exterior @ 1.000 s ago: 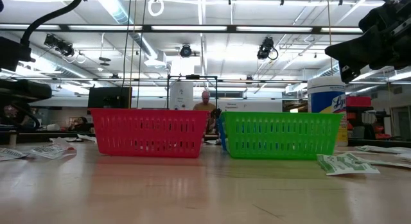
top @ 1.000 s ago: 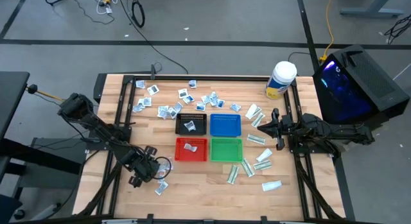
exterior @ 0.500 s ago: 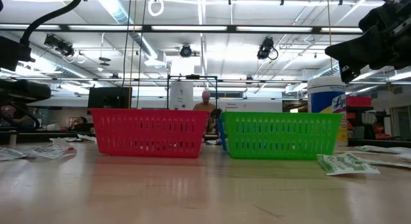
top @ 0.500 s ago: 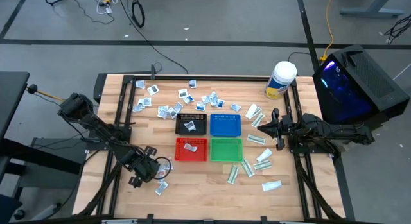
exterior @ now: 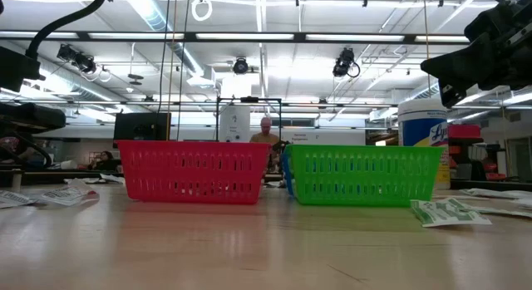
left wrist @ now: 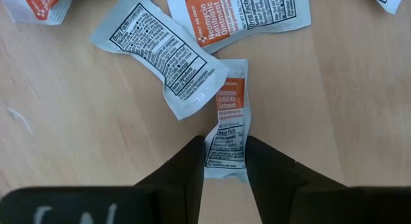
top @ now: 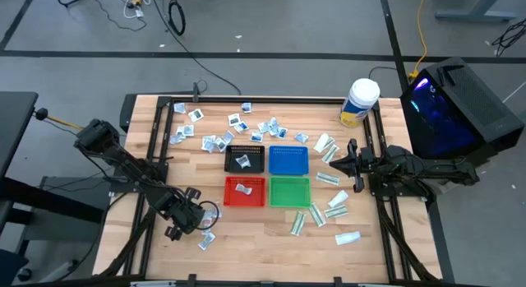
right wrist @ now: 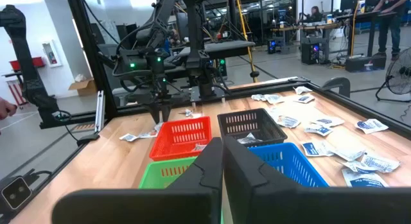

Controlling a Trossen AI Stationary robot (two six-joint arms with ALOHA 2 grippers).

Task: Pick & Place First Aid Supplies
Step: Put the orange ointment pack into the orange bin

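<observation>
Ointment packet [left wrist: 226, 131] is sitting pinched between the left gripper [left wrist: 225, 161] fingers, ready for lifting. Right gripper [right wrist: 223, 161] is waiting closed and empty beside the trays.

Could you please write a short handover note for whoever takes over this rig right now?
Left gripper: down at the table's front left, fingers closed on a narrow orange-printed packet still lying on the wood beside two similar packets.
Right gripper: shut, empty, waiting at the right side.
Done: one packet each in the black tray and red tray.
Left: blue tray and green tray show none; many packets remain along the table's far side and right side.
</observation>
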